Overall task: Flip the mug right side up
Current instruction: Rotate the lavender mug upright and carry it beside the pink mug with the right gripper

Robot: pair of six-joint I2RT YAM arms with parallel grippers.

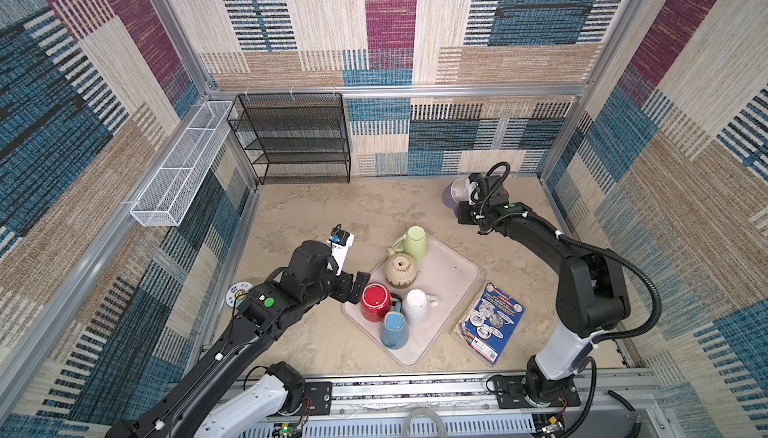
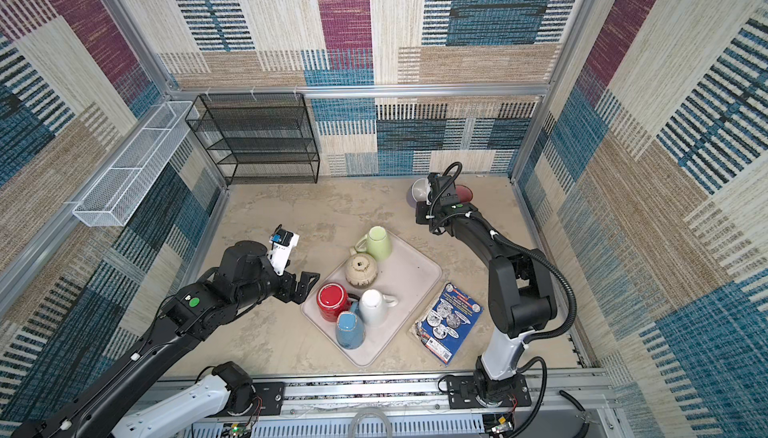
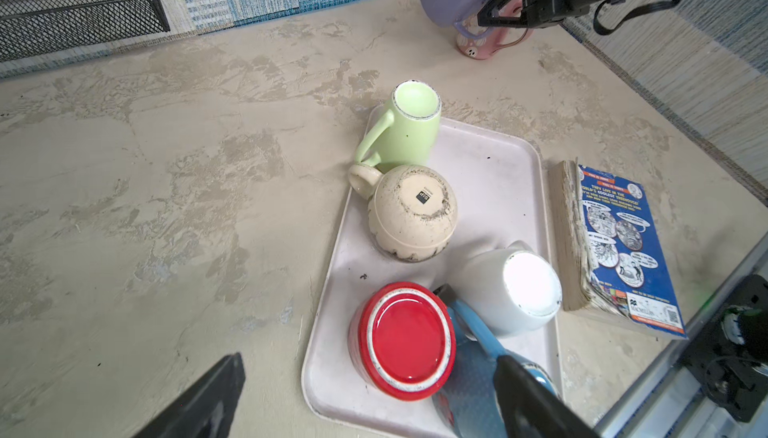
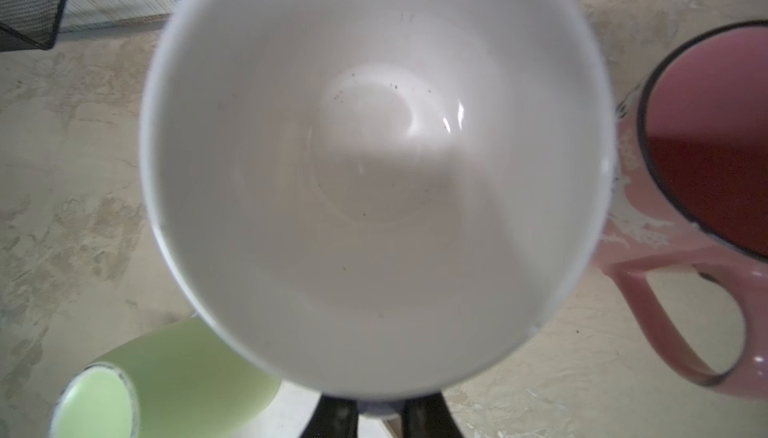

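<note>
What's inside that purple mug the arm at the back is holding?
The right wrist view looks straight into the lilac mug: white, empty but for a few dark specks. Nothing inside is covered; only its handle, clamped by the right gripper, hides behind the rim.

A: The counter (image 1: 316, 207) looks like rough, matt plaster, mottled beige.
B: The tray (image 3: 490, 174) on it is smooth, dull plastic. At its nine o'clock, the red mug (image 3: 409, 340) is glossy glazed ceramic.
A: The cream mug (image 3: 415, 216) has a matt, speckled, scuffed base. The lavender mug (image 4: 374, 166) is smooth, shiny white inside.
B: At the tray's three o'clock, the book (image 3: 615, 240) has a glossy paper cover and worn page edges. At eleven o'clock, the rack (image 1: 295, 137) is black metal mesh. The walls (image 1: 374, 20) look like woven cloth.
</note>
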